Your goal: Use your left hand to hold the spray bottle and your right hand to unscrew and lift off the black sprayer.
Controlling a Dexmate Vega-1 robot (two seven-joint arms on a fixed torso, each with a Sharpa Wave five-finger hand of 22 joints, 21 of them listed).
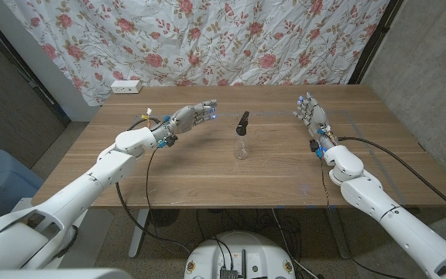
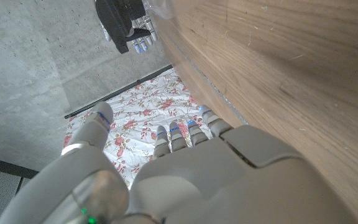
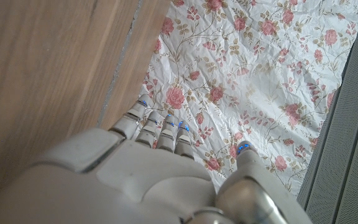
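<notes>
The left hand (image 1: 194, 115) in the head view hangs over the counter (image 1: 169, 174) with its fingers spread and reaching toward the spray bottle (image 1: 241, 144), near it but apart from it, holding nothing. The right hand (image 1: 310, 110) stands on the far side of the bottle, well apart, fingers wide and empty. The bottle stands upright near the middle of the counter, its black sprayer (image 1: 243, 121) on top.

In the left wrist view, the left hand (image 2: 185, 168) shows its palm, fingers extended and apart beside the wooden counter (image 2: 291, 68); the right hand (image 2: 126, 22) appears beyond.

In the right wrist view, the right hand (image 3: 160, 168) is likewise spread, with the flowered curtain (image 3: 260, 68) beyond it.

I judge the approach is in hand: nothing gripped yet. Next, the left hand must close round the clear body, low enough to leave the sprayer free for the right.
</notes>
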